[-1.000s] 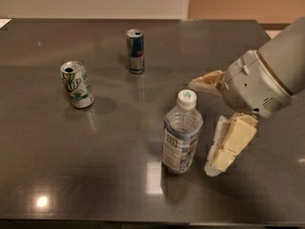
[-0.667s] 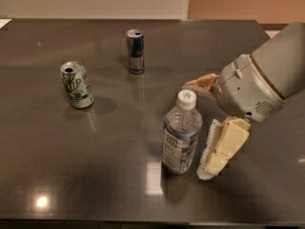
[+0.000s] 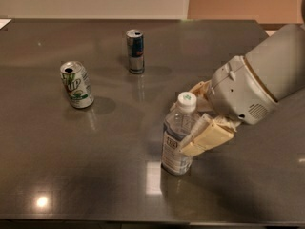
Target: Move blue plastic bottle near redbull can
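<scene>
The blue plastic bottle (image 3: pixel 174 149) stands upright at the front middle of the dark table (image 3: pixel 95 175), with a white cap and a white-and-blue label. The redbull can (image 3: pixel 136 51) stands upright far behind it, toward the back of the table. My gripper (image 3: pixel 188 119) reaches in from the right and is closing. Its cream fingers straddle the bottle's upper half: one finger lies behind the neck and the other crosses the front of the body. The bottle rests on the table.
A white-and-green soda can (image 3: pixel 76 84) stands upright at the left middle, well left of the redbull can. The table's front edge runs well below the bottle. The grey arm housing (image 3: pixel 257 85) fills the right side.
My gripper has moved left, from beside the bottle to around it, with the near finger now across the bottle's front. The bottle and both cans have not moved.
</scene>
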`<state>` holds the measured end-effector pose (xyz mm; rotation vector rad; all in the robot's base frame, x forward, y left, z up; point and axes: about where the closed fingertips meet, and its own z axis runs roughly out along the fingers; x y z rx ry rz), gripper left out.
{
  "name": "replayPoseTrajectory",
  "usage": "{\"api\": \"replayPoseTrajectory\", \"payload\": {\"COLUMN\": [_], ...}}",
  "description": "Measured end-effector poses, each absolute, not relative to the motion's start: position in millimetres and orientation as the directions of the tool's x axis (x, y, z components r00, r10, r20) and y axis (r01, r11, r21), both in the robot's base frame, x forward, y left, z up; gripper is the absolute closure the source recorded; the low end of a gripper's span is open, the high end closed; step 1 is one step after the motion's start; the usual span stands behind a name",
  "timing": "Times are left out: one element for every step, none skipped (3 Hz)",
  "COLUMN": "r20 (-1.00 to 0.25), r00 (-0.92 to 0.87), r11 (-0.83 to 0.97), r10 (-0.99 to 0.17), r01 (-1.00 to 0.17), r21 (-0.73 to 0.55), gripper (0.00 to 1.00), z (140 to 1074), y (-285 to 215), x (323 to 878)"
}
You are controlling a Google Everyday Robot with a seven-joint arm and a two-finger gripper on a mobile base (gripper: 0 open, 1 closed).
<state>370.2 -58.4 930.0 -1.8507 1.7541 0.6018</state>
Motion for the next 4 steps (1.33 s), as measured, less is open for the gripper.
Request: {"api": "replayPoseTrajectory", "payload": {"r20": [-0.643,-0.65,-0.659,-0.669], "r00": [0.059,0.057,0.06,0.06], "r11": [-0.019,0.003,0.015,0.027], "r10": [-0.764,-0.757,-0.75,-0.741], "r01": [-0.997,-0.996,-0.994,-0.993], "r21": [-0.07,-0.091,-0.108,-0.119], "gripper": [0.64,0.87,1.0,1.0], "z": [935,954,976,996], "y": [-60,-60,-59,-59], "x": [368,377,399,430]}}
